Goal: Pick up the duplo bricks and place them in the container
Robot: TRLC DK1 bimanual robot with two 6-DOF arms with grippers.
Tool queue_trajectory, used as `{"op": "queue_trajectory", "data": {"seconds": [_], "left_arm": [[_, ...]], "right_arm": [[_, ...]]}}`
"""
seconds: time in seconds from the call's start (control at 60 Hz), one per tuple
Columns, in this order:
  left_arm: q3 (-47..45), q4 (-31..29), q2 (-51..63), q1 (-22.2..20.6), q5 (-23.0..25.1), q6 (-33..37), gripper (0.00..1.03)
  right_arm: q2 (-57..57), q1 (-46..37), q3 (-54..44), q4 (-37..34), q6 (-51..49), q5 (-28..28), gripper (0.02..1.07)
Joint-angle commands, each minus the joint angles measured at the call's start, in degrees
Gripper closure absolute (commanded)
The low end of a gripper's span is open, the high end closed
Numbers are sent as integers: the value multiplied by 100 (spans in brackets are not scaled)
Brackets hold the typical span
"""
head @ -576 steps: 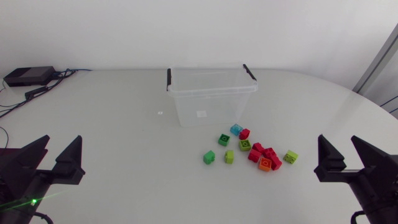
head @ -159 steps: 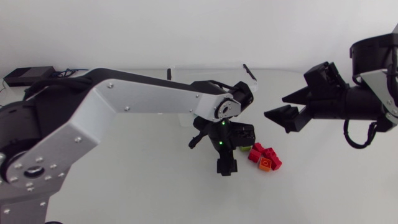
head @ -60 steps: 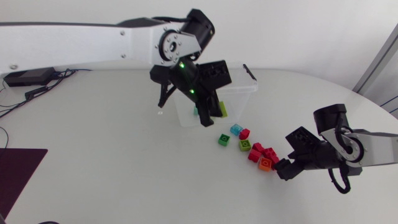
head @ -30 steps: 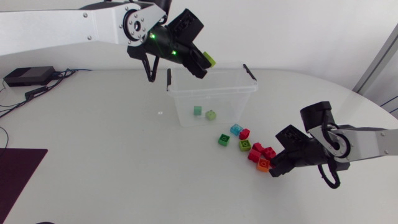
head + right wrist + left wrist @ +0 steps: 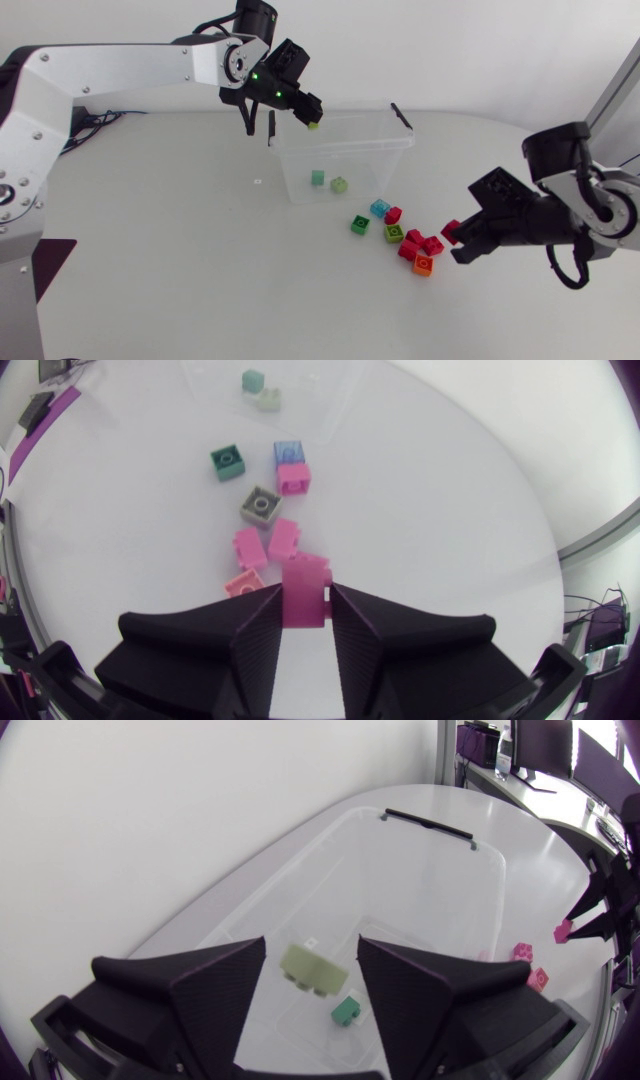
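Near the worktop's [image 5: 180, 260] right edge, the right end effector [image 5: 458, 243] is clenched on a red duplo brick [image 5: 451, 230], just beside the loose bricks [image 5: 412, 250]. Toward the far edge, the left end effector [image 5: 310, 948] gapes wide over the container [image 5: 345, 146], with a lime brick [image 5: 313, 968] between its fingers, touching neither.

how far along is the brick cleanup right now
Done: a green brick and a lime brick lie in the container. In hand: the left gripper is above it with a second lime brick loose between its open jaws; the right gripper is shut on a red brick. Left: at least seven bricks on the table, among them a blue brick and an orange brick.
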Motion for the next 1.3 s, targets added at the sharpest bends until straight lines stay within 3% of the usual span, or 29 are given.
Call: {"op": "queue_trajectory", "data": {"seconds": [0.0, 0.183, 0.25, 0.483, 0.8, 1.05, 1.083, 1.117, 1.15, 1.183, 1.283], "left_arm": [[-50, 77, -120, 48, -15, -142, 6], [-1219, 472, -1262, -22, 38, -142, 5], [-1614, 437, -1622, -119, 337, -63, 5], [-2880, 393, -2414, -374, 486, 271, 5], [-4137, 648, -2668, -611, 513, 553, 6], [-4462, 789, -2299, -892, 513, 500, 6], [-4453, 789, -2238, -936, 495, 447, 6], [-4444, 789, -2185, -989, 469, 403, 6], [-4427, 797, -2132, -1077, 398, 315, 6], [-4400, 797, -2106, -1112, 346, 271, 6], [-4233, 797, -1956, -1332, 126, 8, 6]], "right_arm": [[-123, 99, 450, -171, 203, -43, 77], [0, 415, 1355, -285, 572, -34, 77], [176, 529, 1663, -250, 678, -34, 77], [1002, 854, 2550, 93, 1003, -34, 76], [2259, 1083, 3544, 664, 1187, -25, 76], [3366, 1118, 4361, 875, 1205, 54, 74], [3454, 1136, 4422, 884, 1205, 81, 70], [3533, 1136, 4493, 875, 1205, 98, 51], [3551, 1136, 4528, 875, 1223, 124, 25], [3516, 1109, 4510, 875, 1240, 124, 10], [3164, 977, 4282, 998, 1337, 124, 7]]}}
